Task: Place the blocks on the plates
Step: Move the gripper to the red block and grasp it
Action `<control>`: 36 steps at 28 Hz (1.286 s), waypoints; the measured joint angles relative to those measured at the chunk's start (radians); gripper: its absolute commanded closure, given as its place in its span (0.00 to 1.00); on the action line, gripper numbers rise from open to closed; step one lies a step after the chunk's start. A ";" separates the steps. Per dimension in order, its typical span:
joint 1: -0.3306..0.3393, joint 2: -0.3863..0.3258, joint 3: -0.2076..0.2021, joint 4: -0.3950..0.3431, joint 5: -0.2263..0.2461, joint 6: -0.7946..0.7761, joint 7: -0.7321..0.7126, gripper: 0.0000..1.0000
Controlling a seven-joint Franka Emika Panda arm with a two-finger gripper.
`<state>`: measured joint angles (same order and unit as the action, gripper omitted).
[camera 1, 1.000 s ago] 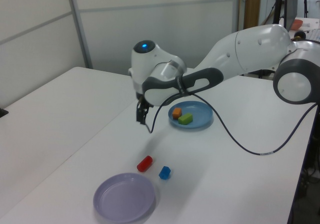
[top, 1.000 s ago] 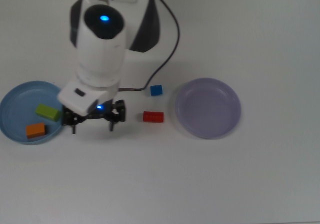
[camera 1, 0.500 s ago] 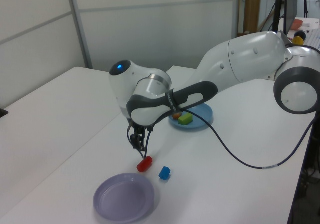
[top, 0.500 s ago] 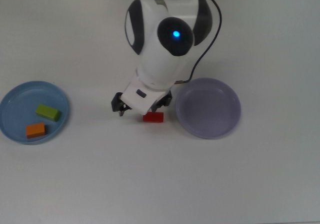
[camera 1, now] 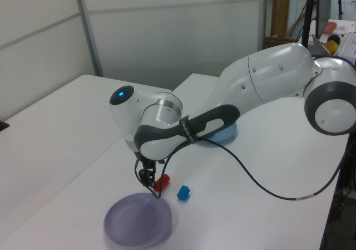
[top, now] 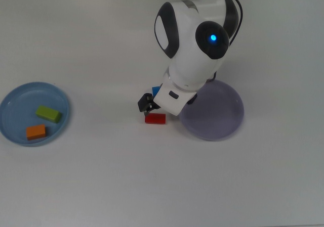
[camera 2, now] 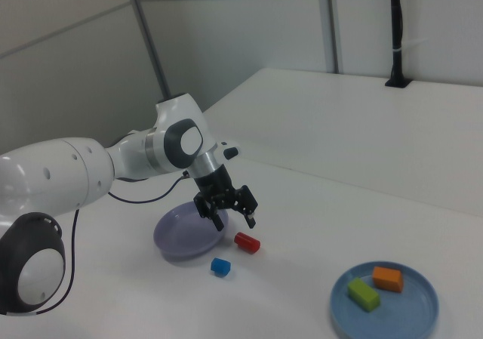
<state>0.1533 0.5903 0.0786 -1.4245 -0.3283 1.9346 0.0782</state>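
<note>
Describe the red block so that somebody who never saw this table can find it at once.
Find the lavender plate near the middle of the white table. On the top view's left of that plate, just off its rim, lies the red block, below the gripper. The blue cube nearby is smaller, and the other two blocks lie in the far blue plate.

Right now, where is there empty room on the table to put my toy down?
Plenty of bare table lies along the top view's bottom edge, and between the blue plate and the red block. It is crowded by the purple plate, where the gripper, red block and blue block bunch together.
</note>
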 measured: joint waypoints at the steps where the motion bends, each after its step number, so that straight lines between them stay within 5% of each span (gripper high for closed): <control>1: 0.000 0.005 0.000 -0.001 0.000 0.000 0.000 0.00; 36: -0.009 0.080 -0.009 0.003 -0.041 0.104 0.000 0.00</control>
<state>0.1443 0.6703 0.0695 -1.4219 -0.3691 2.0390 0.0783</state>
